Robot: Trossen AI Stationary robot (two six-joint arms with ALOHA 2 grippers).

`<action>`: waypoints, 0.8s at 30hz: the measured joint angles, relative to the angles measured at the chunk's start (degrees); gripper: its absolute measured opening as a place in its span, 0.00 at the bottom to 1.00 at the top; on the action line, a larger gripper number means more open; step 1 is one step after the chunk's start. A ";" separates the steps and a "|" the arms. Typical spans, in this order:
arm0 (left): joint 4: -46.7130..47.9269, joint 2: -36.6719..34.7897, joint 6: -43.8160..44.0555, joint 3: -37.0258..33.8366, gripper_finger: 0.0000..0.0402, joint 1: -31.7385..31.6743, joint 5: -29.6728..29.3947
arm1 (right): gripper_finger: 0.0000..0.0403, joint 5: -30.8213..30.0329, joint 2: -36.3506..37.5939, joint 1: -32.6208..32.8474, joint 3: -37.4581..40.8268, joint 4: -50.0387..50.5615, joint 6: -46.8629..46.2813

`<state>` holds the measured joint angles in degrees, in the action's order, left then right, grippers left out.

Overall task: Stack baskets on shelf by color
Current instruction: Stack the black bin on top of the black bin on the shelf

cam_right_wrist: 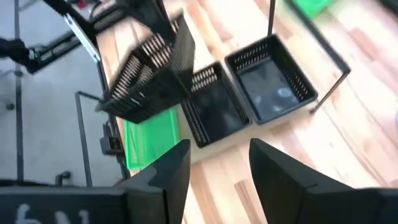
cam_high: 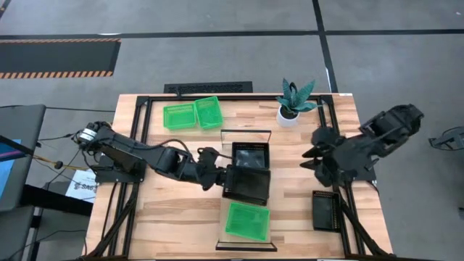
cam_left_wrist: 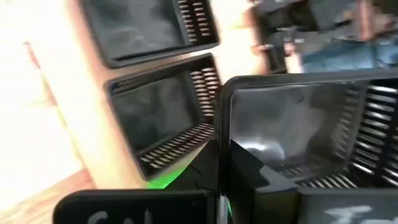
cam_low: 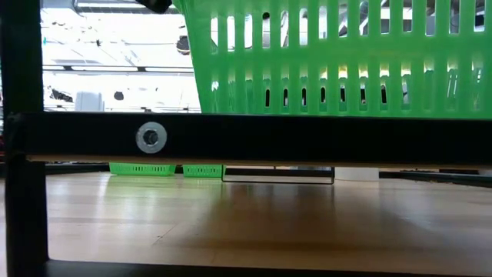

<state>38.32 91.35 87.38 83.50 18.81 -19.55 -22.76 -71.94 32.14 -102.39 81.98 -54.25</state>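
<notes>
A pale shelf [cam_high: 221, 217] lies across the table's middle. It carries a green basket [cam_high: 246, 220] at its near end and two black baskets [cam_right_wrist: 273, 78] [cam_right_wrist: 214, 112] farther along. My left gripper [cam_high: 220, 177] is shut on a third black basket [cam_high: 246, 187], held tilted above the shelf. In the right wrist view this basket [cam_right_wrist: 149, 74] hangs over the green one [cam_right_wrist: 152, 140]. My right gripper [cam_high: 313, 156] is open and holds nothing, raised to the right of the shelf. The low view shows all three green baskets [cam_low: 338, 54]. My left gripper holds the black basket by one side wall [cam_left_wrist: 221, 134], pinched with one finger [cam_left_wrist: 249, 168] inside the basket and the other outside. The fingers come slanting down from the table's left. The basket is lifted clear and tilted over the shelf.
Two green baskets [cam_high: 180, 116] [cam_high: 209, 111] sit side by side on the table at the far left. Another black basket [cam_high: 326, 210] lies on the table near the right edge. A potted plant [cam_high: 293, 105] stands at the far edge. Black rails [cam_high: 138, 138] frame the tabletop.
</notes>
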 joint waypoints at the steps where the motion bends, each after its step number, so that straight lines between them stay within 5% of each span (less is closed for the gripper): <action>1: 1.01 0.58 0.18 -0.07 0.00 -0.07 -0.04 | 0.45 -1.04 0.19 0.49 0.00 -0.13 -0.23; 24: 2.12 8.19 0.93 -0.31 0.00 -4.72 5.63 | 0.38 -2.04 -4.22 2.38 0.07 0.79 -0.34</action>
<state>40.43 99.54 88.31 83.20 14.09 -13.92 -24.80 -76.16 34.52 -102.32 82.76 -54.59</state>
